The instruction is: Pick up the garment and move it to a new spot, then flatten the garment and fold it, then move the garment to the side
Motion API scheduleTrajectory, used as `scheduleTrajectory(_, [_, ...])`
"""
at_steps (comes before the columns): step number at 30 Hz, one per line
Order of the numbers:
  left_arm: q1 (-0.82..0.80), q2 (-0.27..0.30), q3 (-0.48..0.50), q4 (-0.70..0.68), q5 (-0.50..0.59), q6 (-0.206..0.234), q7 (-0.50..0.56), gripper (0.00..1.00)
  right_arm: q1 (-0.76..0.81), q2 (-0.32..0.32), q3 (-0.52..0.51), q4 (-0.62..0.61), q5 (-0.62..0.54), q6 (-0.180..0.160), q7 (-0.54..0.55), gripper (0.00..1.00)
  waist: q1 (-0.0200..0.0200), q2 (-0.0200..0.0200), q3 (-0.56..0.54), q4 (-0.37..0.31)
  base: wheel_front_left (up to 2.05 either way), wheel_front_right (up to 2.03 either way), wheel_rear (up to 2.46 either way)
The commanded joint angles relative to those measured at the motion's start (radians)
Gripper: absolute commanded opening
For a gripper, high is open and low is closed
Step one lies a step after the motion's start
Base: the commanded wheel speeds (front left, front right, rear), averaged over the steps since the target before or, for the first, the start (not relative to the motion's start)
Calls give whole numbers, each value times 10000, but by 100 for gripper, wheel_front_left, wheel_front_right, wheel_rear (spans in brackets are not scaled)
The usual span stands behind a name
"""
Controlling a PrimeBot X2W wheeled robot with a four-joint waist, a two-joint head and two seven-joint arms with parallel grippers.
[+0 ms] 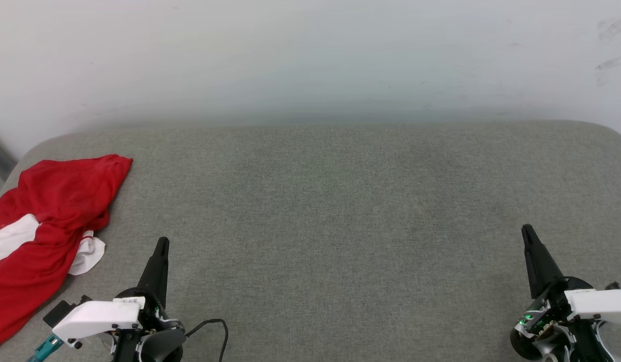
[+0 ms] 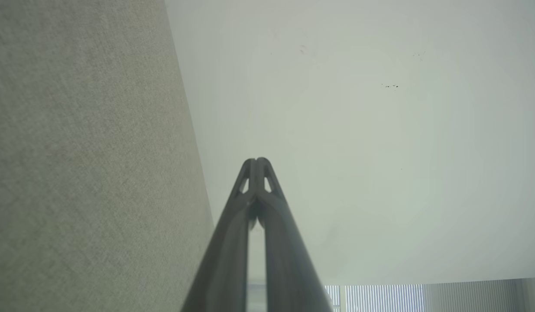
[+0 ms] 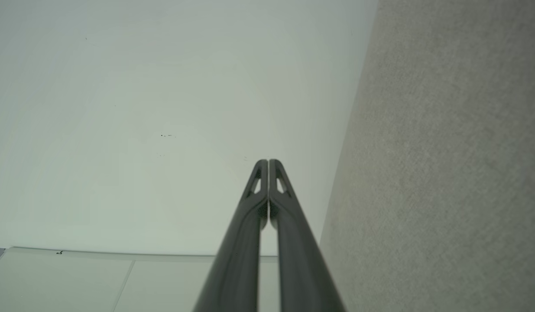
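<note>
By my read this is the very start. The garment (image 1: 54, 201) lies in a rumpled heap at the far left of the grey cloth-covered table (image 1: 340, 211), running off the left border of the head view. It's not flat and too bunched to pass for a fold. So pick-up, move to new spot, flatten, fold, move aside: all left to do, as far as the pics show. Most of the table is bare, so plenty of room for the new spot.

L end effector (image 1: 162, 244) sits low left in head view, its two fingers pressed together into one point w/ nothing btwn them. In the left wrist view the fingertips (image 2: 251, 164) touch, aimed at the pale wall (image 1: 310, 60). R end effector (image 1: 527, 231) sits low right, same story: closed tip to tip and empty, fingertips (image 3: 261, 165) meeting in the right wrist view.

Garment is just left of the L end effector, not touching it, and well apart from the R one.

Garment's long axis runs diagonal in head view, from a sharp red corner at the far side, pointing toward table centre, down to the near left corner. A white panel (image 1: 8, 244) crosses it at the left. A small white flap (image 1: 89, 254) pokes out on the side nearest the L end effector.
</note>
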Motion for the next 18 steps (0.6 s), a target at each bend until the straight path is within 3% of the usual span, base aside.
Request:
scheduleTrajectory(1, [-53, -19, 15, -5, 16, -27, 17, 0, -92, 29, 6, 9, 37, -3, -3, 0, 0, 0, 0, 0, 0, 0, 0])
scheduleTrajectory(6, [-53, -19, 15, -5, 16, -27, 17, 0, -92, 29, 6, 9, 37, -3, -3, 0, 0, 0, 0, 0, 0, 0, 0])
scheduleTrajectory(7, [-1, 0, -3, -2, 1, 0, -1, 100, -1, 0, 0, -3, -1, 0, -2, 100, 0, 0, 0, 0, 0, 0, 0])
scheduleTrajectory(18, [-4, -7, -750, -197, 33, 8, -514, 100, 310, -4, 205, -436, -70, -2, -418, 100, 0, 0, -1, 16, 0, 0, 0])
